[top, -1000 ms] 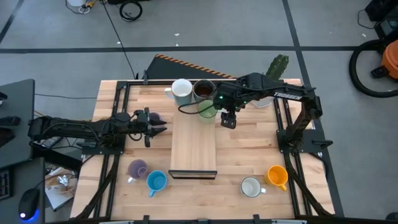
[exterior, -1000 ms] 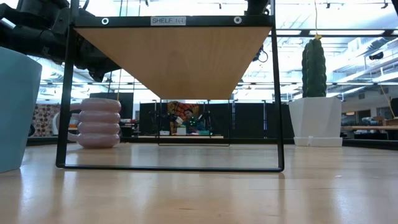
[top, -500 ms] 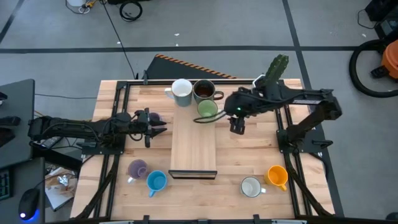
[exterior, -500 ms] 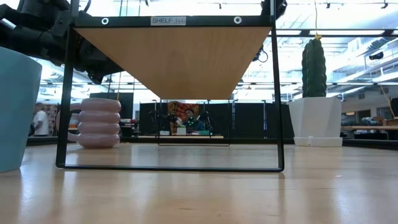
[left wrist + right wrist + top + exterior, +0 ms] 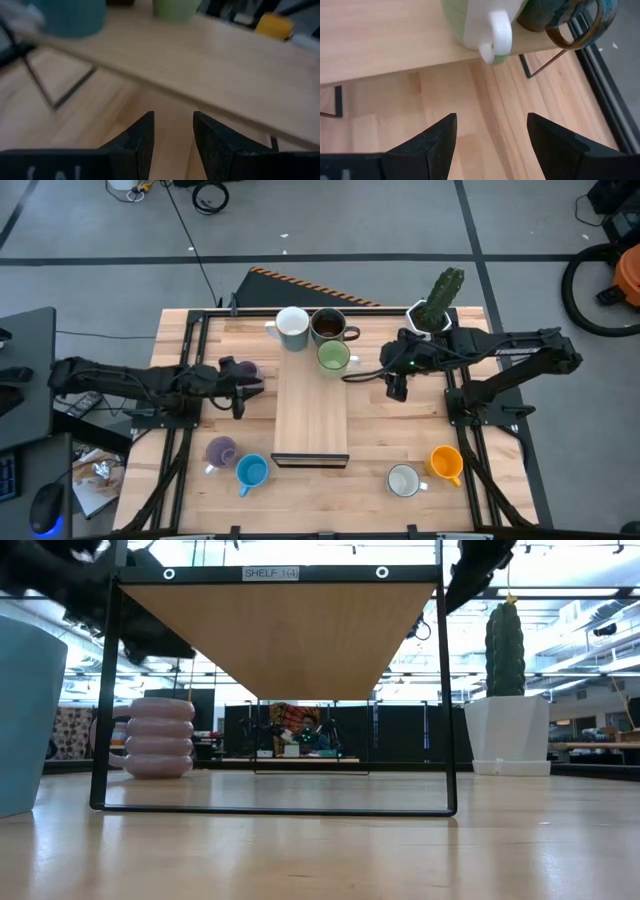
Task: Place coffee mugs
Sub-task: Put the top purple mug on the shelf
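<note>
Three mugs stand at the far end of the wooden shelf [image 5: 311,405]: a white one [image 5: 292,327], a dark brown one [image 5: 328,326] and a light green one [image 5: 333,356]. On the table stand a lilac mug [image 5: 243,368] by the shelf's left side, another lilac mug [image 5: 220,450], a blue one [image 5: 252,471], a white one [image 5: 403,480] and an orange one [image 5: 446,463]. My right gripper [image 5: 397,386] hovers open and empty right of the shelf, facing the green mug [image 5: 457,17]. My left gripper [image 5: 237,387] is open with a narrow gap, empty, left of the shelf.
The cactus in its white faceted pot [image 5: 437,302] stands at the far right corner, behind my right arm. The shelf rests on a thin black frame [image 5: 100,690] with open space beneath. Bare tabletop lies between the shelf's right side and the white and orange mugs.
My right gripper has drawn back from the green mug on the shelf toward the table's right edge, and its arm has stretched out level. The green mug stays where it stood. My left arm has begun to shift and shows blurred in the low view.
</note>
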